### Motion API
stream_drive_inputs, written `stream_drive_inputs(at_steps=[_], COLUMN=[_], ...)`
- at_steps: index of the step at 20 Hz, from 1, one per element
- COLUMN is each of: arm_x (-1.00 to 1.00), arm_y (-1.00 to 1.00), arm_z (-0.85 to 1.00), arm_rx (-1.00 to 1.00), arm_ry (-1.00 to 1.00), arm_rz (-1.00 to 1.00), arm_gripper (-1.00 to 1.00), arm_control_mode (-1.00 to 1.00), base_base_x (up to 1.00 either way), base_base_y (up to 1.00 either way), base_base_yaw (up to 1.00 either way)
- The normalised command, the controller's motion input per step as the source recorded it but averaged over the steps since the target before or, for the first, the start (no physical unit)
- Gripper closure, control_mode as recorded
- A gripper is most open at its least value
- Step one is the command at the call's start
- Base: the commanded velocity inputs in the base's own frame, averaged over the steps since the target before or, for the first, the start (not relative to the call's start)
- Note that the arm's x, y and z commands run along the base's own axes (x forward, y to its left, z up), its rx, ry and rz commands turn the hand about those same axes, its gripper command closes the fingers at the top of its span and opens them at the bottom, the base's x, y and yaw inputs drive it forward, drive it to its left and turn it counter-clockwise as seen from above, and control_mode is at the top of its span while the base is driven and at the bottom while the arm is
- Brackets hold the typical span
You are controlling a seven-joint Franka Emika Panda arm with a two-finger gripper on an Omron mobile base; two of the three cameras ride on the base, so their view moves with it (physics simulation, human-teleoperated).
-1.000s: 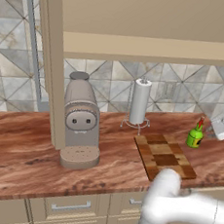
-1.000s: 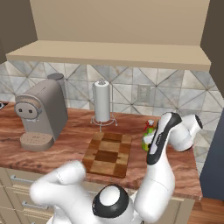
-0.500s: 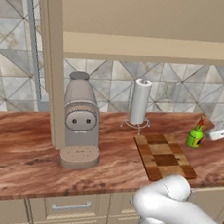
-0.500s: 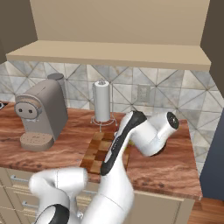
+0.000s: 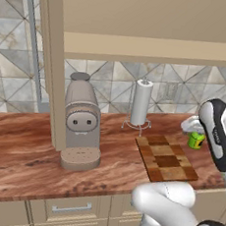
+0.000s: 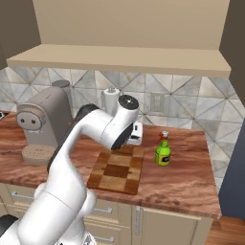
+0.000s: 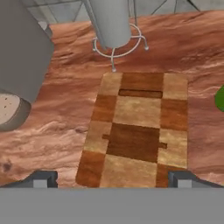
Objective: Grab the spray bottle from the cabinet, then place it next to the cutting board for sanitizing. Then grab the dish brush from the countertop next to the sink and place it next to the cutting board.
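spray bottle [image 6: 163, 152] upright on countertop [image 6: 191, 177], just right of cutting board [image 6: 117, 170]; looks light, rigid, slick plastic, best pinched at body. gripper [image 7: 111, 181] spread wide, empty, above board.

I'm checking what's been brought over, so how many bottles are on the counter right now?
1: the spray bottle stands upright on the countertop, just right of the cutting board.
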Motion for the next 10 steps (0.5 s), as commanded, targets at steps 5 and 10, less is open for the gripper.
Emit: stream_drive_inputs(at_steps=[5,10], arm_x=[-0.42,0.0], arm_y=[0.4,0.0], arm_z=[0.15,0.0], arm_rx=[-0.16,0.0], arm_ry=[0.05,0.0], arm_rz=[-0.31,0.0], arm_gripper=[-1.0,-1.0], arm_control_mode=[-1.0,1.0], base_base_x=[0.0,-1.0], base_base_y=[0.0,0.44], base_base_yaw=[0.0,-0.23])
